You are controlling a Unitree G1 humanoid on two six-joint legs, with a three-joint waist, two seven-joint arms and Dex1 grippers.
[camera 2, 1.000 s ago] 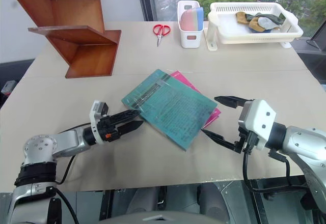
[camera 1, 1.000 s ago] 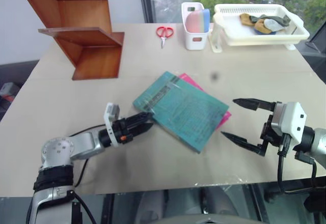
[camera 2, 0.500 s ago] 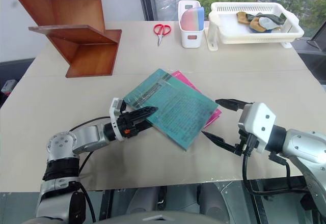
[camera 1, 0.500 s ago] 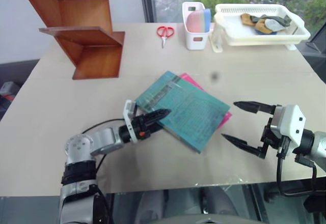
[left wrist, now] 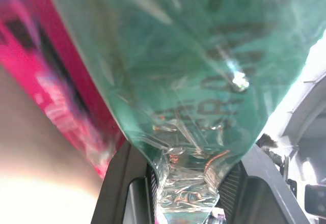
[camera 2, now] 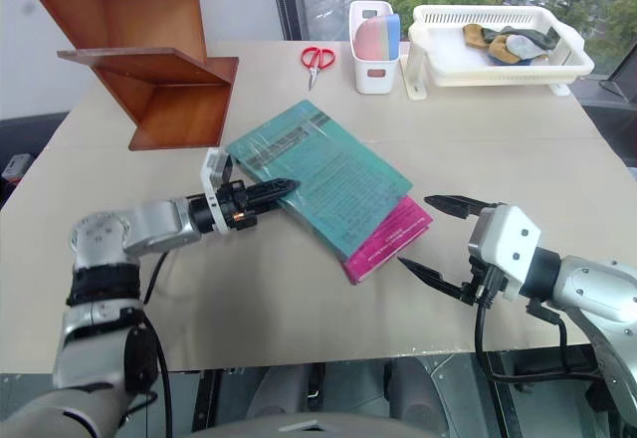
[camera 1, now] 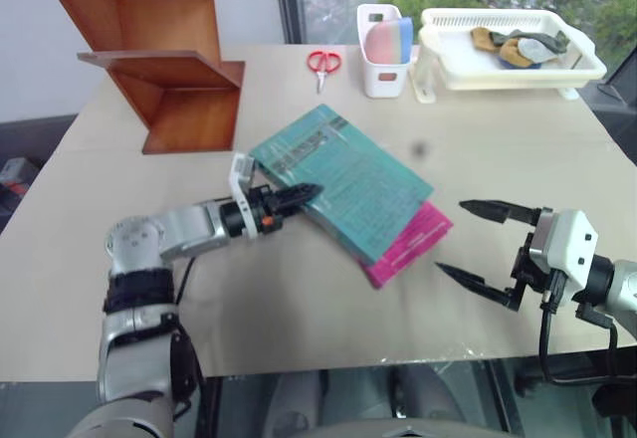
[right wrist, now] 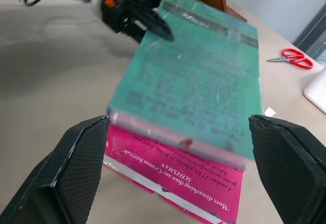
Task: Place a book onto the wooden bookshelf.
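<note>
The teal-green book (camera 1: 348,174) hangs tilted just above the table, its near left edge raised. My left gripper (camera 1: 299,194) is shut on that edge; the left wrist view has the book's glossy wrap (left wrist: 204,56) pinched between the fingers (left wrist: 127,183). Beneath it, a bright pink book (camera 1: 408,244) lies flat, partly uncovered. The wooden bookshelf (camera 1: 164,70) stands at the far left of the table, well beyond the book. To the right of both books, my right gripper (camera 1: 450,237) is open and holds nothing; from its wrist camera it faces the book (right wrist: 198,81).
Red scissors (camera 1: 320,63) lie at the back of the table. Beside them stand a white bin (camera 1: 381,50) and a white basket (camera 1: 508,70) holding small items. The table's front edge (camera 1: 328,363) runs close below both arms.
My left gripper has shut on the teal book's edge and lifted it up and back toward the far left, uncovering more of the pink book. The right gripper has stayed put.
</note>
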